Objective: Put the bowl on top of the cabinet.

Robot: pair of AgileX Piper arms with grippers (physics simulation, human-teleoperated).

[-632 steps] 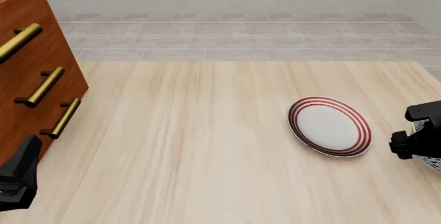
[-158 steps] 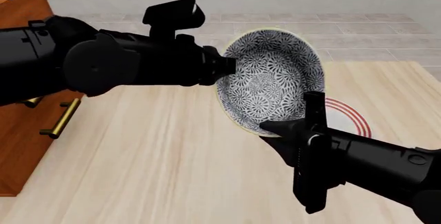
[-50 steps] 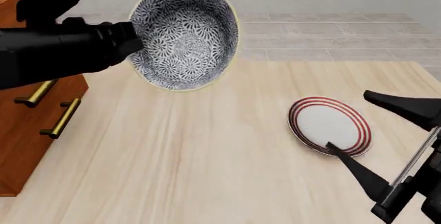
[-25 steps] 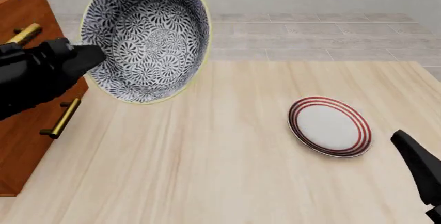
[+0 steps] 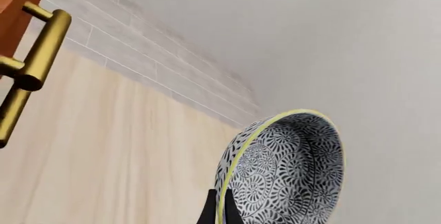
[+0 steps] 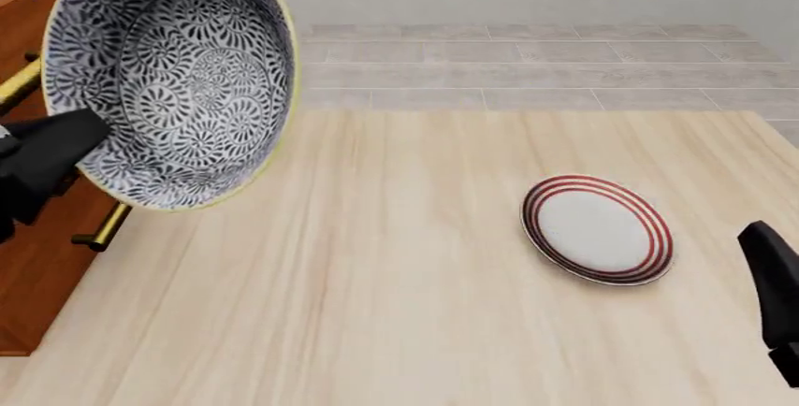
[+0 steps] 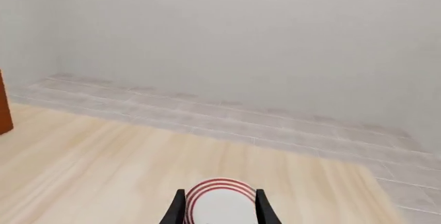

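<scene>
Since half a second ago the bowl (image 6: 168, 79) has travelled further left and a little lower in the front view, and it now overlaps the front edge of the cabinet (image 6: 37, 238); the right hand (image 6: 774, 298) has drawn back until only a dark tip shows at the lower right corner. One bowl is in sight, tipped up on its side so its blue-and-white inside faces the camera, held in the air above the bench (image 6: 399, 284) by the left hand (image 6: 44, 158), which is clenched on the rim at the bowl's lower left. One cabinet stands at the left edge, and parts of two brass handles (image 6: 103, 226) show beside the bowl. One plate (image 6: 597, 229) with red rings lies flat on the bench, well apart from the bowl. The right wrist view shows the right hand's two fingers (image 7: 177, 211) spread apart with nothing between them, the plate beyond them
</scene>
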